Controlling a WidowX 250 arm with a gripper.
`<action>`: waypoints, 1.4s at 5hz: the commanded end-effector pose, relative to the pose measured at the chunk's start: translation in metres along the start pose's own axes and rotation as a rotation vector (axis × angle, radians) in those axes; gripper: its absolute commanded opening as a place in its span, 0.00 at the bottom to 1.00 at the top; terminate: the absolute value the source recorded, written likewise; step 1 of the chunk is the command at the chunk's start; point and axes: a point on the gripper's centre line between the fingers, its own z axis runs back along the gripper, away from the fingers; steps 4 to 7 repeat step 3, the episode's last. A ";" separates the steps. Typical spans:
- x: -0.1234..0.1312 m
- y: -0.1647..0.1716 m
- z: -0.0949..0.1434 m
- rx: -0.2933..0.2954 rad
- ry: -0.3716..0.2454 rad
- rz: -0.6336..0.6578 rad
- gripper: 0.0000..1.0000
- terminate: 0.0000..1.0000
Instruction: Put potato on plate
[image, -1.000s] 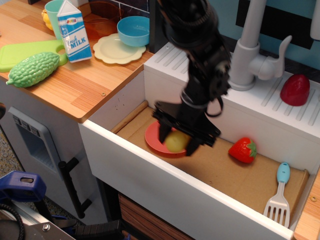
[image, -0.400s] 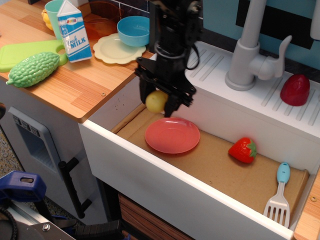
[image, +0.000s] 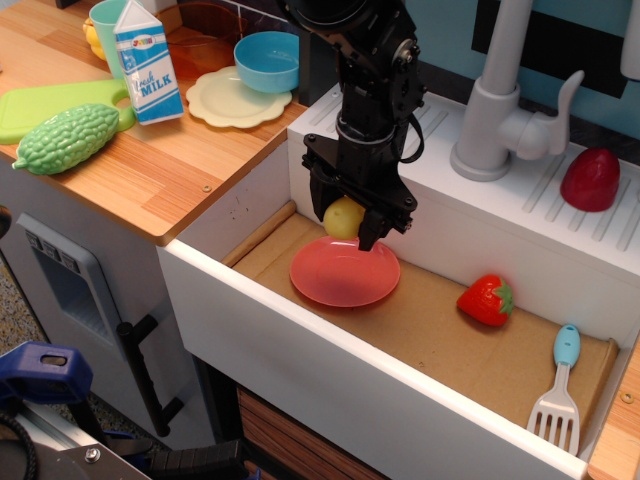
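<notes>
Far left on wooden counter (image: 150, 170): green bumpy gourd (image: 66, 138), light green cutting board (image: 45, 105) behind it, milk carton (image: 148, 62) upright with a green cup (image: 106, 22) just behind. Further right on same counter: pale yellow scalloped plate (image: 232, 98), blue bowl (image: 268, 61) resting on its far edge. Centre: black arm reaching down into white sink basin (image: 300, 330), gripper (image: 349, 224) clamped on yellow potato (image: 343, 216), fingers (image: 371, 229) on either side of it. Potato held in the air above the back edge of the red plate (image: 343, 272), apart from it. Plate flat on brown basin floor, toward left end. Right of plate, well apart: red strawberry (image: 486, 300) with green leaves, lying on basin floor. White tap (image: 495, 105) on ledge behind. Far right: white spatula with blue handle (image: 556, 391) in basin corner; dark red rounded object (image: 590, 179) on ribbed drainer, kind unclear.
</notes>
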 end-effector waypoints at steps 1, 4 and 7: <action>0.013 0.008 0.014 0.008 -0.061 -0.008 1.00 0.00; 0.013 0.008 0.014 0.008 -0.061 -0.008 1.00 1.00; 0.013 0.008 0.014 0.008 -0.061 -0.008 1.00 1.00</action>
